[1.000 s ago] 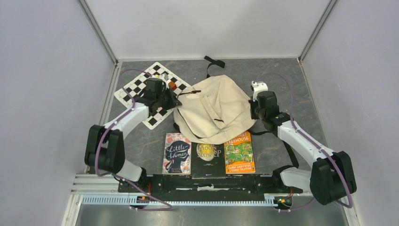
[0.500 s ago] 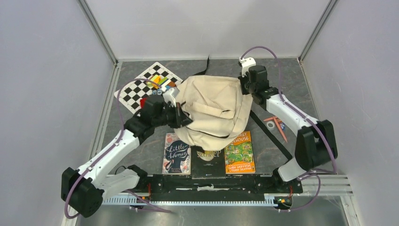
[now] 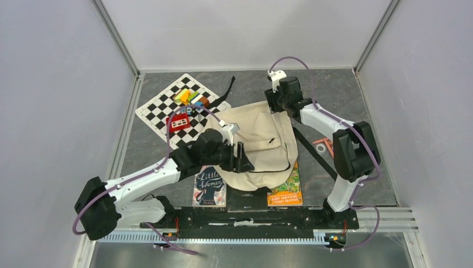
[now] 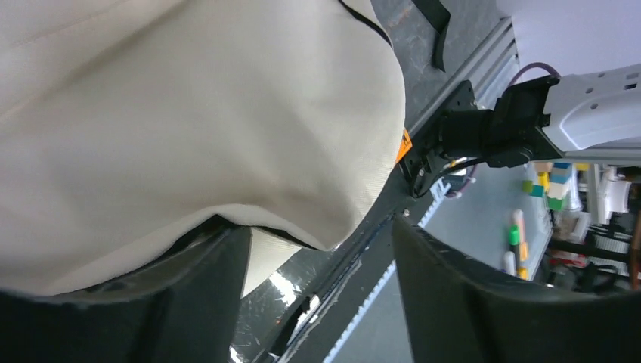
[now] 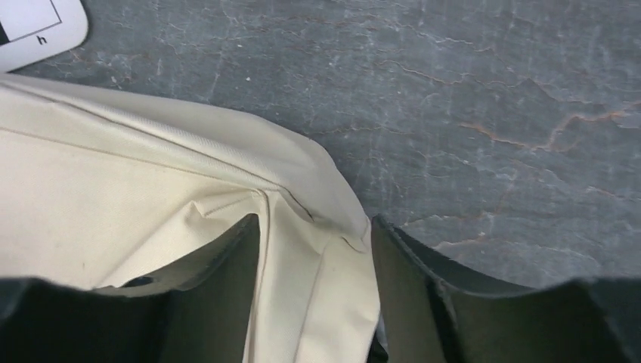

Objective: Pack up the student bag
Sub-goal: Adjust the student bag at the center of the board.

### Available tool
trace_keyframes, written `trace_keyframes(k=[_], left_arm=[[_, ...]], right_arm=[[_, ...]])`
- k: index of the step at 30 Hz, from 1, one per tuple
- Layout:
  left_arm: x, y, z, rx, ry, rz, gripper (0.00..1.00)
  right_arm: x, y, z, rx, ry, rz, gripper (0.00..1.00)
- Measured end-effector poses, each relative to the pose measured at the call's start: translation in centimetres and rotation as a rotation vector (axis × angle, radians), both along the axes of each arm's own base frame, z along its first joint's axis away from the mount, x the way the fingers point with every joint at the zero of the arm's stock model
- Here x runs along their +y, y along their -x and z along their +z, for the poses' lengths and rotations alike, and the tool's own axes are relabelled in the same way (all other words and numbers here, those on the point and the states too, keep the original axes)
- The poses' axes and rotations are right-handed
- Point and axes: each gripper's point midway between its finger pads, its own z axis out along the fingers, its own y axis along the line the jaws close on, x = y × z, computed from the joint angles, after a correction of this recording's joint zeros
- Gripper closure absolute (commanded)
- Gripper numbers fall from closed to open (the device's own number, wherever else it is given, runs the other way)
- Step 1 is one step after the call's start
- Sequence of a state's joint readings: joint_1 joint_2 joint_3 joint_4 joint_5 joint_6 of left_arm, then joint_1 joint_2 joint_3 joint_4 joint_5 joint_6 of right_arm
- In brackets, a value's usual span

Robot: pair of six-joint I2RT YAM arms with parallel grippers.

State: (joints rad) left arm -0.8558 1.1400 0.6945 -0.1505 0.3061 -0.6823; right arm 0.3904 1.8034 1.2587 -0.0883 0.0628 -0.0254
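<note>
While books (image 3: 285, 192) are being shown overhead, the left gripper (image 4: 314, 231) and right gripper (image 5: 314, 221) are being caught jaws apart by wrist cams, backpack (image 3: 268, 139) cloth inside the right's.

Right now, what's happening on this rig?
Both arms are working the student bag, which lies on the table. The left gripper is at its near-left edge, fingers apart. The right gripper is at its far-right corner, fingers apart around a fold of fabric. The bag covers most of the dark book and overlaps the Little Women book and the orange book. None of the three is packed yet.
</note>
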Motion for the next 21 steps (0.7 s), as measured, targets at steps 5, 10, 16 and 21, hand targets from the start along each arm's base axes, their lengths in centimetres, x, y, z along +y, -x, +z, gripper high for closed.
trace_keyframes(k=[5,10,16,21], left_arm=[[0.9,-1.4,2.6,-0.042,-0.028,0.079,0.0],[5.1,-4.5,4.3,-0.076,-0.059,0.224,0.0],[11.3,-8.0,5.0,-0.086,-0.061,0.437,0.0],[13.3,-9.2,1.9,-0.012,-0.053,0.494,0.0]], right_arm=[[-1.0,1.0,2.7,-0.034,0.012,-0.018,0.12],[-2.8,4.8,7.7,-0.116,-0.024,-0.037,0.06],[-4.9,10.4,9.1,-0.141,-0.095,-0.076,0.06],[-5.6,14.6,4.0,-0.009,-0.132,-0.104,0.06]])
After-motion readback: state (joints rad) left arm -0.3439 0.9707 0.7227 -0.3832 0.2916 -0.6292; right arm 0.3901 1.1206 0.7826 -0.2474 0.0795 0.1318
